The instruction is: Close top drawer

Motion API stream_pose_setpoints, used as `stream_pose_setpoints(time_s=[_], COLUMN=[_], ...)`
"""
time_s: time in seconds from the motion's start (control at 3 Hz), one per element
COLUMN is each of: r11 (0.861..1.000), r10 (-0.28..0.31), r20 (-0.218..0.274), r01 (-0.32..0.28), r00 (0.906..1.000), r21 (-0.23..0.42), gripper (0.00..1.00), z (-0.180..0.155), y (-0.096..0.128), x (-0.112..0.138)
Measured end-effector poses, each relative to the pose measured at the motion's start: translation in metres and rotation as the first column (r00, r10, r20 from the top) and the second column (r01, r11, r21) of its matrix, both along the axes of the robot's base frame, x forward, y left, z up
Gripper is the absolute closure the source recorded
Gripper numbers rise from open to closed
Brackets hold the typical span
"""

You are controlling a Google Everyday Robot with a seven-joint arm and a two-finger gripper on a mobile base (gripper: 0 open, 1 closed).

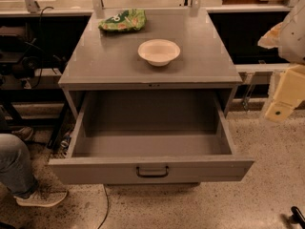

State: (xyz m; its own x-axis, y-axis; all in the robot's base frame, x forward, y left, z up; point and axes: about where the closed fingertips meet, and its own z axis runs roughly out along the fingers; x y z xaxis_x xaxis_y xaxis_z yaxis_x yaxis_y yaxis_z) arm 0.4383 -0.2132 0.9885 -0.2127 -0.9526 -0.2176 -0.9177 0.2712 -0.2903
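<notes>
The top drawer [95, 170] stands pulled far out of the front of the grey cabinet [224, 78], with its dark pull handle [152, 171] centred on the flat front panel. The gripper [280, 108] hangs off the cabinet's right side, level with the drawer opening and apart from the drawer; whether it is spread or closed cannot be determined. On the cabinet's top surface [95, 56], a white bowl [159, 51] sits near the centre and a green bag [123, 21] lies at the rear left.

Grey top drawer [205, 170], dark handle [152, 171]; seemingly cream gripper [282, 103] at right.
</notes>
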Motion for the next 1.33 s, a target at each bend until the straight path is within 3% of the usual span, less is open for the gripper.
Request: stream_pose_setpoints(time_s=[0.33,0.67,1.0,1.33], r11=[1.0,0.997,0.984,0.97], r10=[0.0,-0.061,-0.147,-0.212], r20=[0.0,-0.079,-0.2,-0.348], r01=[0.0,0.065,0.165,0.239], r00=[1.0,0.995,0.9687,0.9131], r21=[0.0,0.041,0.074,0.035], gripper=[0.0,0.0,0.0,0.0], z=[0.0,-0.045,-0.113,-0.186], y=[0.0,-0.001,-0.006,-0.011], x=[0.0,-0.019,-0.048,-0.08])
